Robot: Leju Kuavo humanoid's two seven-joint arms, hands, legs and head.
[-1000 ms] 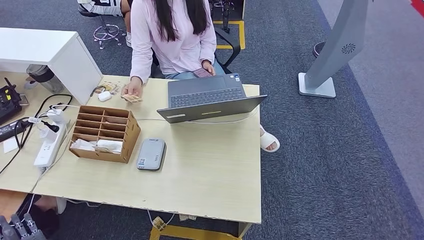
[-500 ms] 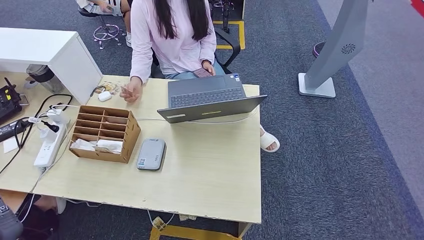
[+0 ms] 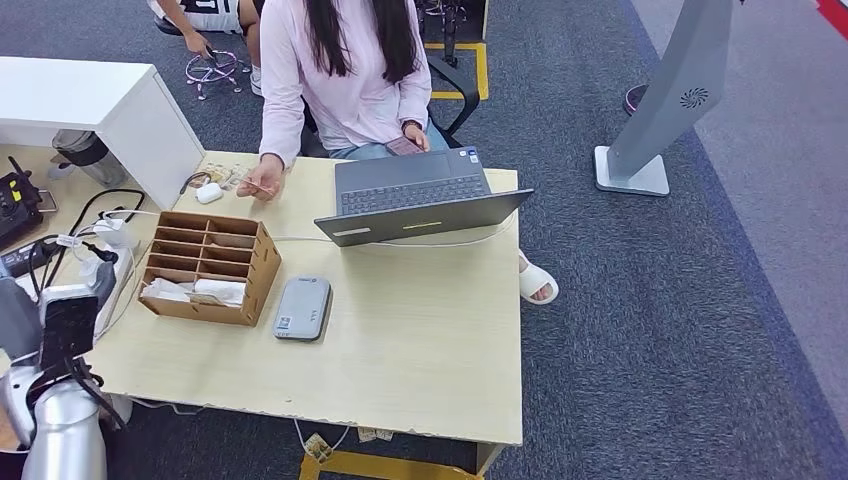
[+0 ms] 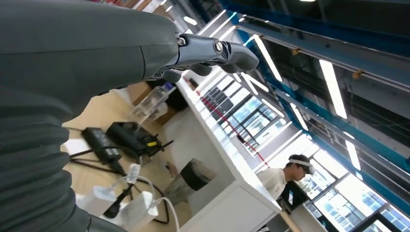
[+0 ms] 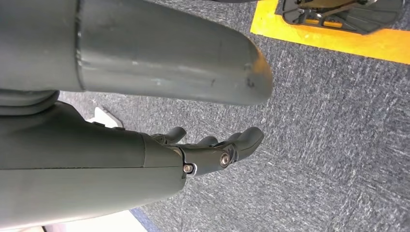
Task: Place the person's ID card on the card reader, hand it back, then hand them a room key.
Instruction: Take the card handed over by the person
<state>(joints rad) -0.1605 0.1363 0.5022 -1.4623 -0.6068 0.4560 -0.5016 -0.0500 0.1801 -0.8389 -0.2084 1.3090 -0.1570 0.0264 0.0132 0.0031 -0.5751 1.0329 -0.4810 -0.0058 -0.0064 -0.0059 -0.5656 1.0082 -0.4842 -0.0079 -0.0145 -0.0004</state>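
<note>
Since a second ago the left arm has come up at the near-left corner of the table [image 3: 420, 380]: where dark fingertips sat at the bottom edge of the head view, the left hand [image 3: 68, 325] is now standing over the table's left end, beside the white power strip [image 3: 90, 300]. In the left wrist view its fingers [image 4: 217, 50] are reaching out straight with nothing in them, though the thumb is hidden, so the hand appears to be empty and spread rather than gripping.

The right hand [image 5: 208, 150] is hanging beside the body over the grey carpet, fingers loosely apart and holding nothing.

The person in the pink top is sitting at the far side, and the person's hand [image 3: 262, 180] is holding the ID card [image 3: 257, 185] just above the far-left corner of the table; the card was already in that hand before. The card reader [image 3: 302, 308] is lying flat near the table's middle, just beside the wooden organiser [image 3: 210, 265] and well apart from the card. An open laptop [image 3: 420, 195] is resting in front of the person.
</note>
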